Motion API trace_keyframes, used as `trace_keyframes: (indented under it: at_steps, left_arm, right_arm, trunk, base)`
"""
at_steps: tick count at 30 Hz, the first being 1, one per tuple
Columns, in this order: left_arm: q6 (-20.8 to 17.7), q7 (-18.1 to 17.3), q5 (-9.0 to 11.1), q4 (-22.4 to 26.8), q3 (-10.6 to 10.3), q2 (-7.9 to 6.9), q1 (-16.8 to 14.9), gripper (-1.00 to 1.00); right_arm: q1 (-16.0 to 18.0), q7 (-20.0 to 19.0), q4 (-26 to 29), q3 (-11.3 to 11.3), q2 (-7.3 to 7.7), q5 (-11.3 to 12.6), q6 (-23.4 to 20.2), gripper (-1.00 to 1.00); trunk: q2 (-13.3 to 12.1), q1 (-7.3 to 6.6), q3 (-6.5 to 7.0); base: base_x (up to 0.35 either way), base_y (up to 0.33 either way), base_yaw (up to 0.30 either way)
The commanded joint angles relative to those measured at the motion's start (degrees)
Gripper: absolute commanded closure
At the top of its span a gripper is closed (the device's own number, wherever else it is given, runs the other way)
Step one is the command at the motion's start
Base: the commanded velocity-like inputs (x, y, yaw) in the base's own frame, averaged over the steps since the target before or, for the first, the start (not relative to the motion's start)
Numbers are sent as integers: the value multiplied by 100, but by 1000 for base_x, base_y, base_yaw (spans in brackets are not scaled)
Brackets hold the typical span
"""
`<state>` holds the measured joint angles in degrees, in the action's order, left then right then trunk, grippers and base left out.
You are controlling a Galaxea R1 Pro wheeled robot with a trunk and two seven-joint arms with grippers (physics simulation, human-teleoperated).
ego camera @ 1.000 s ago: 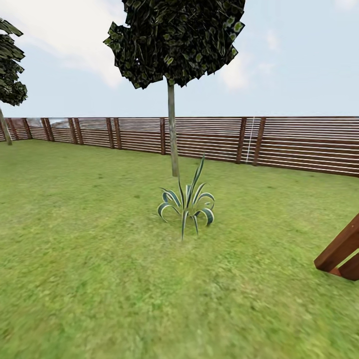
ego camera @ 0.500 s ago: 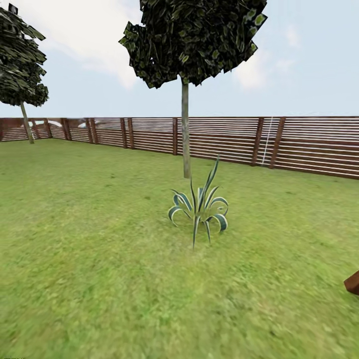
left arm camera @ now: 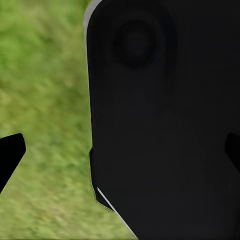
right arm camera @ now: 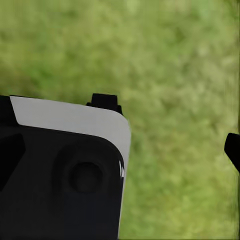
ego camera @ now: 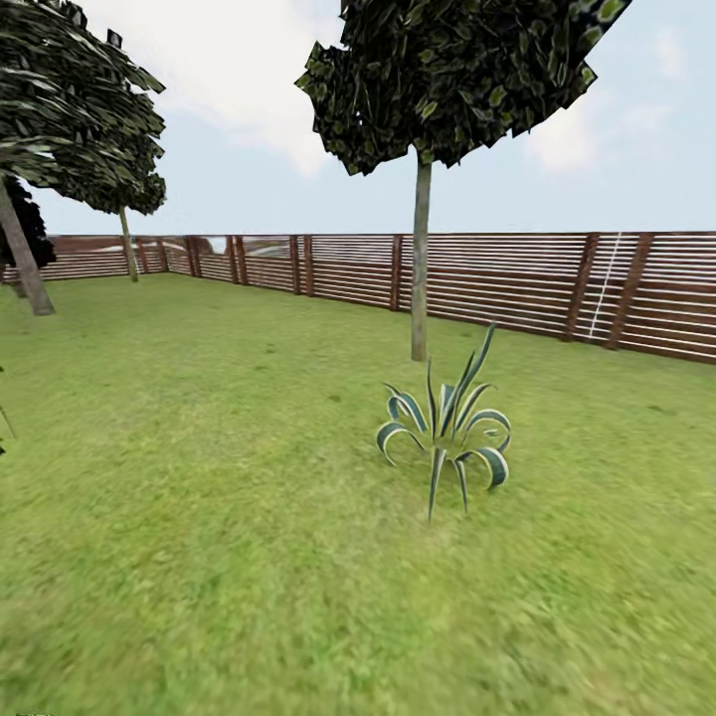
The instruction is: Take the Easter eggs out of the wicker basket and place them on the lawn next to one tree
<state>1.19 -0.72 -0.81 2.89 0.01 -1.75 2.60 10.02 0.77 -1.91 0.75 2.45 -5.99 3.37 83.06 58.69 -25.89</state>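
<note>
overhead, tree (ego camera: 420, 259); wrists, blurred lawn (right arm camera: 180, 75).

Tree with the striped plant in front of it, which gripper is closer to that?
Right, probably, by little. The tree stands far ahead, slightly right of centre in the head view. The left gripper and right gripper both hang by the robot's body over lawn.

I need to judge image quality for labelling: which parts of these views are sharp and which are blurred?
Head view: the tree, fence and spiky plant are fairly crisp, the near lawn smeared. Left and right wrist views: grass soft and blurry, dark robot body close up and featureless.
</note>
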Motion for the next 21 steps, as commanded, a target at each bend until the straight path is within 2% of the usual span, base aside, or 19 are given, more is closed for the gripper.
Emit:
trace_keyframes:
  at_steps: [1, 21]
  left_arm:
    - [7, -7, -8, 10, 1, -1, 4, -100]
    - [-1, 1, -7, 19, 11, -9, 4, -100]
  right_arm:
    - [9, 9, -20, 3, 1, -58, 32, -100]
    - [9, 11, -20, 13, 1, -69, 32, -100]
  trunk:
    - [2, 4, -5]
    - [2, 4, -5]
  base:
    - [337, 0, 291]
    - [337, 0, 291]
